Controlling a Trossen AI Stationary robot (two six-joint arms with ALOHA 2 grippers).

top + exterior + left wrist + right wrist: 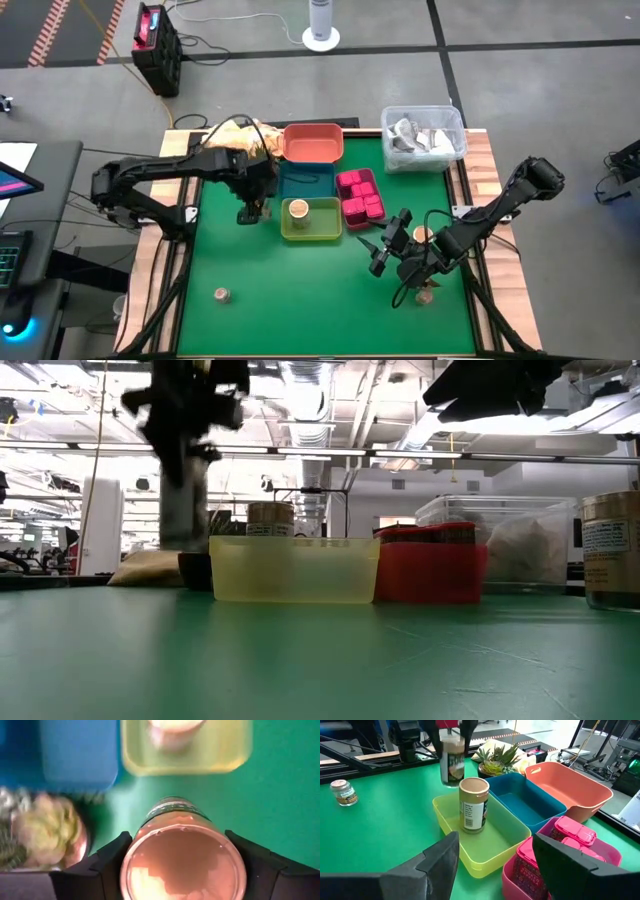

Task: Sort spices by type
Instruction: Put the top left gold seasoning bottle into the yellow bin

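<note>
A round tan jar with a pale top [182, 862] stands between the fingers of my left gripper [250, 212], which is shut on it just left of the yellow tray [330, 232]. A second jar [298, 209] stands upright in that tray. Another jar [222, 294] stands on the green mat at the near left. Magenta blocks [365, 200] lie in the magenta tray [343, 183]. My right gripper [495, 850] hangs open near the right side, with nothing between its fingers, facing the trays. Two jars [423, 235] [425, 295] stand beside it. My left gripper pinches the jar between its two fingers [102, 865], on opposite sides of its upper wall [134, 845] just under the top. The fingers come from above and point steeply down. The jar [451, 765] hangs upright below them, lifted clear of the mat.
A blue tray [305, 182] and a salmon tray [313, 143] lie behind the yellow one. A small potted plant [495, 757] stands left of them. A clear plastic bin [422, 137] sits at the far right corner. Open mat spreads across the near middle.
</note>
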